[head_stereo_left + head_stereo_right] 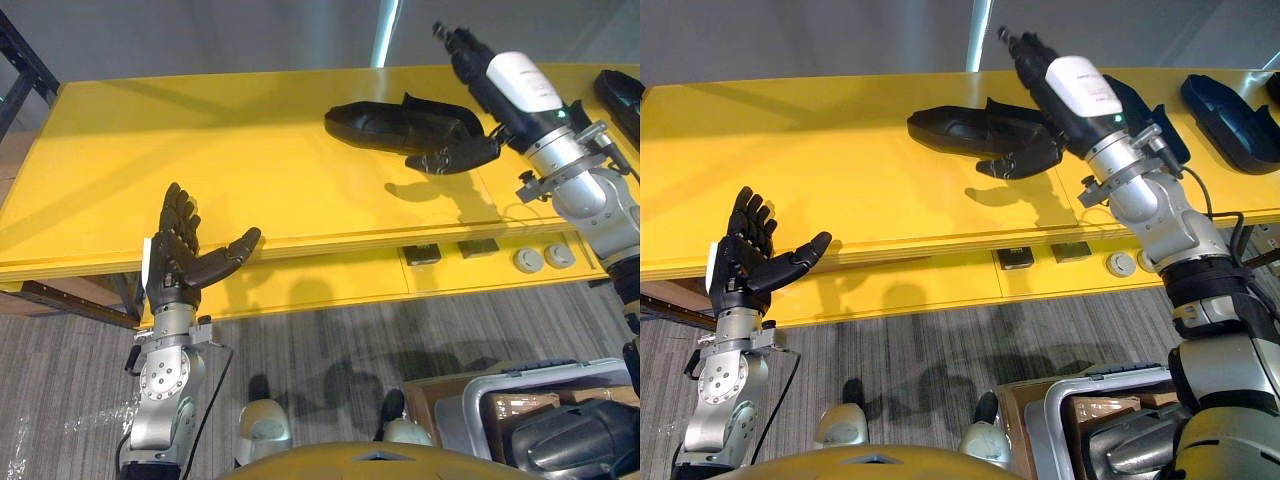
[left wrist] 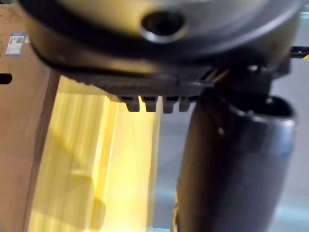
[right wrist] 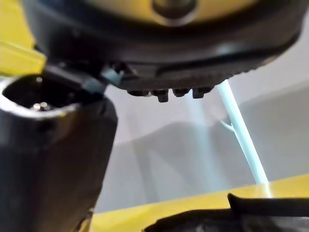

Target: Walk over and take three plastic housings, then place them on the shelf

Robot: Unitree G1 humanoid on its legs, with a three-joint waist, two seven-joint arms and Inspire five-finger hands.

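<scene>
Toward the far right of the worktop (image 1: pixel 200 170), a black plastic housing (image 1: pixel 375 125) lay clear of the right hand (image 1: pixel 455 155), which was open and empty. By the near edge, the left hand (image 1: pixel 180 255) was spread open and empty.

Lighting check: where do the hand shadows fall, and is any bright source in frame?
Left eye view: the right hand throws a dark shadow on the yellow table, on the robot's side of the black housing; the left hand shades the table's front face. Right wrist view: a bright light strip stands behind the table.
</scene>
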